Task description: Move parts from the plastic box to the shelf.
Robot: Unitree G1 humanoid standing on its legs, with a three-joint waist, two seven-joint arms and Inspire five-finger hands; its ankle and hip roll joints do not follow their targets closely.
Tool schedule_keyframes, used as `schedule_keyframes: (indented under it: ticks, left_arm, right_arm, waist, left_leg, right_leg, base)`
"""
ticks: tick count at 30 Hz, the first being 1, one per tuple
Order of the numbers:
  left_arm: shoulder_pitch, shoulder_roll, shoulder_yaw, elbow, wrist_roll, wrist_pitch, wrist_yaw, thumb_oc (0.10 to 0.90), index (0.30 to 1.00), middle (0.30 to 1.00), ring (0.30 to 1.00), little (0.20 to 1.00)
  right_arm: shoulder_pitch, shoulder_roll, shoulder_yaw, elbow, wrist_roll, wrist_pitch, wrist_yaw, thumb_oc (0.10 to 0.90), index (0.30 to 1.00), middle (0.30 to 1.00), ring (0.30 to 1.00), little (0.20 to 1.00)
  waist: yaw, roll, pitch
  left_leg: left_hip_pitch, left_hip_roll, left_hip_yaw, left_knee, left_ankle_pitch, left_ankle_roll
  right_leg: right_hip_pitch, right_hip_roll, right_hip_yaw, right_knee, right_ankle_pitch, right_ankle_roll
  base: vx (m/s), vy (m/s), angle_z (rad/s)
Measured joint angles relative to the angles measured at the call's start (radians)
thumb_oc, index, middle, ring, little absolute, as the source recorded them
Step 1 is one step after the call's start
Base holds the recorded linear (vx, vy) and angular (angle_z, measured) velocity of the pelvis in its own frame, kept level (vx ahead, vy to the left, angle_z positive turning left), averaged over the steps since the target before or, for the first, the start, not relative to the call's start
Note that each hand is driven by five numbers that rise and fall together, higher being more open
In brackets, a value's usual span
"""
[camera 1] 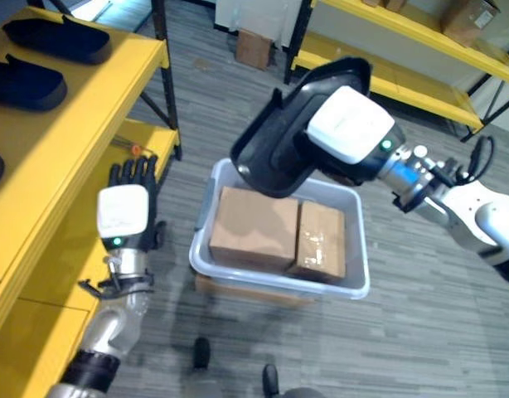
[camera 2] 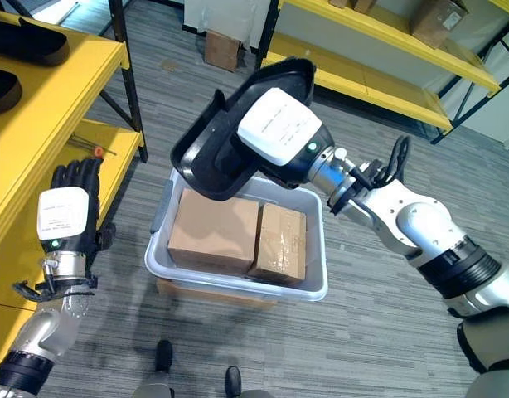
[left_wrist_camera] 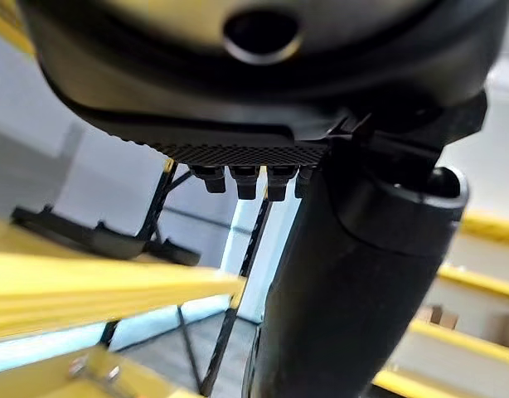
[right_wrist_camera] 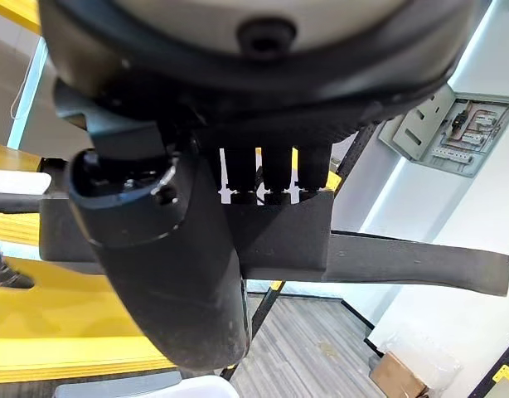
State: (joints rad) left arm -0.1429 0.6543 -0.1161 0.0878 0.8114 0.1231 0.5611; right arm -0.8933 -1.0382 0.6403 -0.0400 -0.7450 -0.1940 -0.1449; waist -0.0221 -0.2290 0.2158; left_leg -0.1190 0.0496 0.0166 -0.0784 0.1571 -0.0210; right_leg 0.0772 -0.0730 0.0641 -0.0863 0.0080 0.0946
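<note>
A large black moulded part (camera 1: 267,153) hangs tilted above the grey plastic box (camera 1: 279,283), and my right hand (camera 1: 351,124) is shut on it. In the right wrist view the fingers (right_wrist_camera: 271,178) curl over the part's edge (right_wrist_camera: 404,261). Two cardboard boxes (camera 1: 254,228) lie side by side in the plastic box. My left hand (camera 1: 124,211) is open with straight fingers, held beside the yellow shelf (camera 1: 64,145) at the left and holding nothing. At least three black parts (camera 1: 55,37) lie on that shelf's top level.
A lower yellow shelf level (camera 1: 147,133) sits just beyond my left hand, with a black upright post (camera 1: 166,75). Another yellow rack (camera 1: 404,79) runs along the back right. A small cardboard box (camera 1: 253,47) stands on the floor behind.
</note>
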Motion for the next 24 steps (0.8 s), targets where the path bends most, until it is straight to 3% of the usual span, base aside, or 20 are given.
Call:
schedule_keyframes:
  ticks: [4,13,24]
  left_arm:
    - [-0.005,0.028,0.000,-0.135,0.049,-0.038,0.004,0.900,1.000,1.000,1.000,1.000]
    - [-0.086,0.041,-0.027,-0.179,0.079,-0.084,0.021,0.900,1.000,1.000,1.000,1.000]
    - [-0.154,0.116,-0.232,-0.179,0.118,-0.159,0.014,0.900,1.000,1.000,1.000,1.000]
  right_arm:
    - [0.000,0.000,0.001,0.000,0.000,-0.017,0.000,0.400,0.300,0.300,0.300,0.300]
    - [0.000,0.000,0.017,0.008,0.001,-0.031,0.000,0.400,0.300,0.300,0.300,0.300]
    - [-0.031,0.000,0.100,0.048,0.002,-0.041,0.000,0.400,0.300,0.300,0.300,0.300]
  waist:
    - [0.000,0.000,0.000]
    - [0.001,0.000,0.000]
    - [-0.001,-0.001,-0.001]
  left_leg:
    - [-0.001,0.000,-0.001,0.000,0.000,0.000]
    - [-0.002,0.000,-0.005,0.000,0.002,-0.002]
    - [-0.003,-0.001,-0.009,0.000,0.003,-0.003]
  right_leg:
    - [0.000,0.001,-0.001,0.000,0.000,0.000]
    - [0.000,0.002,-0.002,0.000,0.000,0.000]
    - [0.000,0.002,-0.006,0.000,0.000,0.000]
  base:
    - [0.00,0.000,0.00]
    - [0.00,0.000,0.00]
    - [0.00,0.000,0.00]
